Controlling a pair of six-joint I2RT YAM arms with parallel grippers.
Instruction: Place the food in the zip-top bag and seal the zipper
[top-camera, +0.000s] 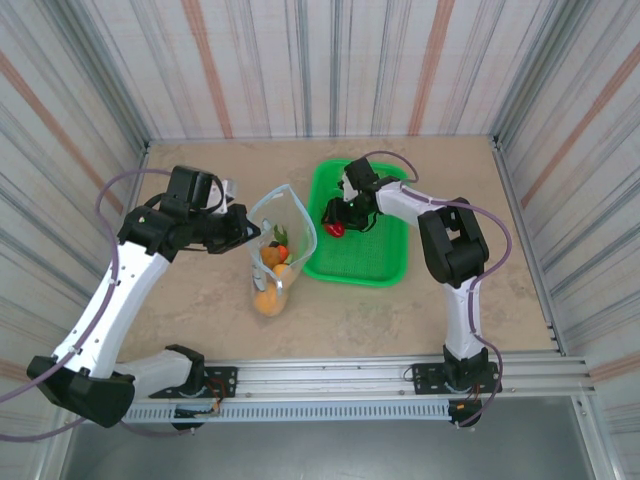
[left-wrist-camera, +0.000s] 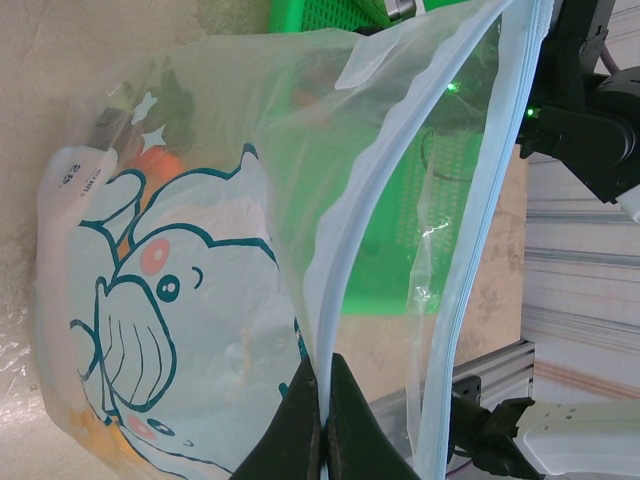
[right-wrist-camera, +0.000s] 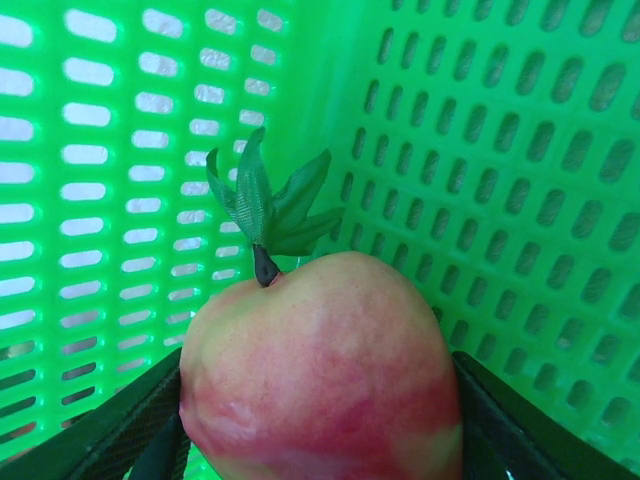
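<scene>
The clear zip-top bag (top-camera: 278, 225) with its blue cartoon print (left-wrist-camera: 150, 300) stands open on the table between the arms. Several food pieces lie inside it, among them an orange (top-camera: 267, 299). My left gripper (left-wrist-camera: 322, 378) is shut on the near side of the light-blue zipper (left-wrist-camera: 345, 250) and holds the mouth up; from above, this gripper (top-camera: 250, 222) sits at the bag's left edge. Inside the green basket (top-camera: 385, 255), my right gripper (right-wrist-camera: 318, 400) has closed round the peach, and both fingers (right-wrist-camera: 500, 425) press against its sides. The peach's green leaf points up.
The green mesh basket (right-wrist-camera: 520, 150) sits right of the bag, its walls close round the right gripper (top-camera: 337, 222). Striped walls enclose the table on three sides. A metal rail (top-camera: 330, 380) with both arm bases runs along the near edge.
</scene>
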